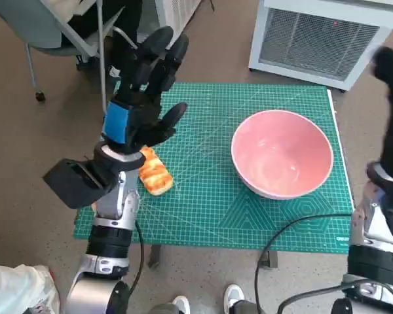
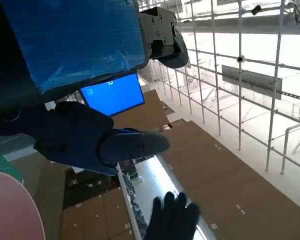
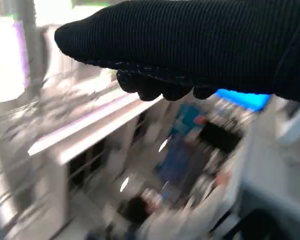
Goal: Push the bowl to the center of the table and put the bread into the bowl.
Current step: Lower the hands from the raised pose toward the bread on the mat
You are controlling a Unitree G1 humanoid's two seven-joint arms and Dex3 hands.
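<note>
No readable text, label, brand, number or sign is found in any of the views. Pale ruled lines and geometric figures are printed on the green cutting mat, but no figures or letters on it can be made out. A bright blue screen is seen in the left wrist view, with only a tiny pale mark near its upper edge, too small to be read. In the right wrist view everything behind the glove is smeared by blur, so nothing there can be read.
</note>
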